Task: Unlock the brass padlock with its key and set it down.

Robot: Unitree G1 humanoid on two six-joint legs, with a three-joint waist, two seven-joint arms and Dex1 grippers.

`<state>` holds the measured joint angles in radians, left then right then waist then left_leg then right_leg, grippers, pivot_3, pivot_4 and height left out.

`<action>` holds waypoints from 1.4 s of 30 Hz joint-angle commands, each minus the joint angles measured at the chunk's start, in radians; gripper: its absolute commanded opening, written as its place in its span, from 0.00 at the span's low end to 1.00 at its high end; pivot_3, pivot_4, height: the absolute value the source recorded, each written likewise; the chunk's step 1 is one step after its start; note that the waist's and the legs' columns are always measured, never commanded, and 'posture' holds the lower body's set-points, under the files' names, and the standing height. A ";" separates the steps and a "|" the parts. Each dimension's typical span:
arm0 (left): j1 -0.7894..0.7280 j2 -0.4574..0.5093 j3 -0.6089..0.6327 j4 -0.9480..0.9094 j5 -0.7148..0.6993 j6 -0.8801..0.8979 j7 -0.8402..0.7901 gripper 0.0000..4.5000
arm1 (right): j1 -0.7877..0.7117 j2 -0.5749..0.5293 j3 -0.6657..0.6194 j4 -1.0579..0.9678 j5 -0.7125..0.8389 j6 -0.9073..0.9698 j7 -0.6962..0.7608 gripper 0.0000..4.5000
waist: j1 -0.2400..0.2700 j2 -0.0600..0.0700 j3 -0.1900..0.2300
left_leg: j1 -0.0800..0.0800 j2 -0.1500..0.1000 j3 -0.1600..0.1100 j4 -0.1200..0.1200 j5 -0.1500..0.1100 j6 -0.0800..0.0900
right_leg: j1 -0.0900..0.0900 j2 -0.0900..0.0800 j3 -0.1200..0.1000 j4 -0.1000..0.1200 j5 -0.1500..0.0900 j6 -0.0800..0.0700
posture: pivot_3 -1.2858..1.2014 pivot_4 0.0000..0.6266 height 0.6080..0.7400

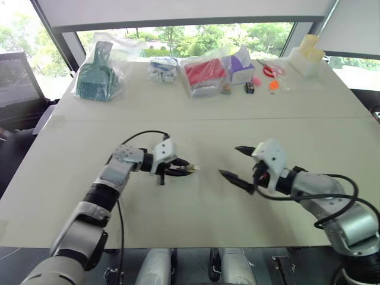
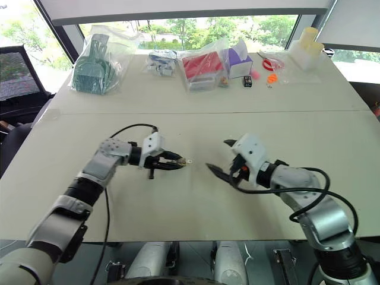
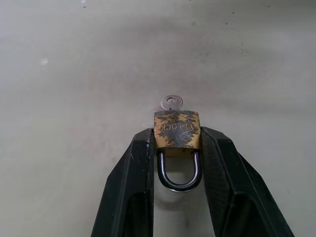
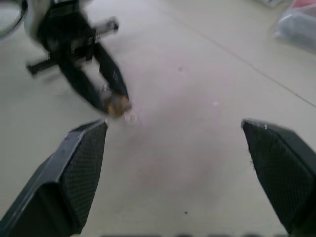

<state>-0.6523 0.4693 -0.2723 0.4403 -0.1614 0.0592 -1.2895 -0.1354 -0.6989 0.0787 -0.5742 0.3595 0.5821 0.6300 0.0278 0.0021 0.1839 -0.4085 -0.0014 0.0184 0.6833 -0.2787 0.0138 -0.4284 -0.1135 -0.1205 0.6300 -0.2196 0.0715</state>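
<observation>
Two black fingers (image 3: 140,163) of the left gripper (image 3: 177,148) clamp one brass padlock (image 3: 177,129) by its body sides, shackle toward the wrist, one key (image 3: 172,102) sticking out of the far face. Held just above the counter (image 1: 196,208), mid-left, toward its near edge. Right gripper (image 1: 240,163) nearby, fingers wide, nothing in them. Risk: key head is tiny against those fingers, so a pinch may miss or push the padlock out of the narrow grip. Bagged items (image 1: 205,76) line the far edge.

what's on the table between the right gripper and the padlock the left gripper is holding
Nothing. In the left eye view, bare table separates the open right gripper from the brass padlock in the left gripper; the key sticks out of the padlock's bottom.
</observation>
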 commanded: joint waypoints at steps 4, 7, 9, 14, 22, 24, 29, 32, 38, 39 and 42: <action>-0.064 0.082 0.096 -0.135 -0.095 0.114 -0.068 0.17 | -0.119 0.004 0.123 0.116 -0.217 -0.260 0.031 1.00 | 0.008 -0.001 0.000 | 0.000 -0.001 0.002 0.001 0.000 0.000 | 0.000 -0.002 0.002 0.000 0.000 0.000 | 0.52 0.24 1.00; -0.098 0.103 0.121 -0.148 -0.117 0.152 -0.075 0.17 | -0.201 0.018 0.176 0.231 -0.346 -0.397 0.010 1.00 | 0.009 -0.002 0.001 | 0.000 -0.002 0.003 0.001 0.000 0.000 | 0.000 -0.002 0.003 -0.001 0.000 0.001 | 0.52 0.24 1.00; -0.106 0.103 0.121 -0.144 -0.113 0.153 -0.073 0.17 | -0.241 0.029 0.204 0.284 -0.405 -0.463 0.008 1.00 | 0.008 -0.002 0.001 | 0.000 -0.002 0.004 0.001 0.000 0.000 | 0.000 -0.002 0.003 -0.001 0.001 0.001 | 0.52 0.24 1.00; -0.117 0.088 0.118 -0.161 -0.118 0.170 -0.065 0.17 | -0.310 0.072 0.248 0.374 -0.502 -0.571 0.009 1.00 | 0.006 -0.003 0.002 | 0.000 -0.002 0.004 0.001 0.000 0.000 | 0.000 -0.001 0.003 0.000 0.001 0.002 | 0.52 0.24 1.00; -0.123 0.056 0.110 -0.146 -0.099 0.153 -0.046 0.17 | -0.351 0.127 0.259 0.429 -0.567 -0.637 0.014 1.00 | 0.006 -0.003 0.002 | 0.000 -0.002 0.005 0.001 0.000 0.000 | 0.000 -0.001 0.004 0.000 0.001 0.002 | 0.52 0.24 1.00; -0.123 0.051 0.110 -0.141 -0.094 0.147 -0.043 0.17 | -0.358 0.139 0.255 0.435 -0.573 -0.642 0.013 1.00 | 0.004 -0.003 0.002 | 0.000 -0.002 0.005 0.001 0.000 0.000 | 0.000 -0.001 0.004 0.000 0.001 0.002 | 0.52 0.24 1.00; -0.129 0.039 0.112 -0.121 -0.087 0.131 -0.034 0.17 | -0.373 0.162 0.256 0.441 -0.584 -0.639 0.022 0.45 | -0.001 -0.003 0.002 | 0.000 -0.002 0.005 0.001 0.000 0.000 | 0.000 -0.001 0.004 0.000 0.001 0.002 | 0.52 0.24 1.00; -0.132 0.037 0.110 -0.111 -0.085 0.124 -0.032 0.17 | -0.376 0.168 0.256 0.446 -0.590 -0.643 0.029 0.10 | -0.007 -0.003 0.002 | 0.000 -0.002 0.005 0.001 0.000 0.000 | 0.000 -0.001 0.004 0.000 0.001 0.002 | 0.52 0.24 1.00; -0.122 0.040 0.098 -0.104 -0.065 0.074 -0.034 0.17 | -0.388 0.178 0.260 0.438 -0.593 -0.640 0.051 0.00 | -0.019 -0.004 0.002 | 0.001 -0.002 0.005 0.001 0.000 0.000 | 0.000 -0.001 0.005 0.000 0.001 0.002 | 0.52 0.24 1.00; -0.120 0.038 0.096 -0.104 -0.060 0.060 -0.032 0.17 | -0.392 0.178 0.265 0.435 -0.592 -0.638 0.062 0.00 | -0.018 -0.004 0.002 | 0.001 -0.002 0.005 0.000 0.000 0.000 | 0.000 -0.001 0.005 0.000 0.001 0.002 | 0.52 0.24 1.00; -0.118 0.029 0.095 -0.103 -0.050 0.036 -0.025 0.17 | -0.406 0.181 0.276 0.430 -0.584 -0.630 0.100 0.00 | -0.018 -0.004 0.002 | 0.001 -0.002 0.005 0.000 0.000 0.000 | 0.000 -0.001 0.005 0.000 0.001 0.002 | 0.52 0.24 1.00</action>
<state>-0.7576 0.5067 -0.1778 0.3507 -0.2153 0.1213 -1.3243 -0.5080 -0.5343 0.3457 -0.1027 -0.2406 -0.0311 0.7083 0.0101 -0.0016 0.1860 -0.4077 -0.0031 0.0237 0.6839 -0.2786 0.0138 -0.4288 -0.1145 -0.1154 0.6302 -0.2185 0.0739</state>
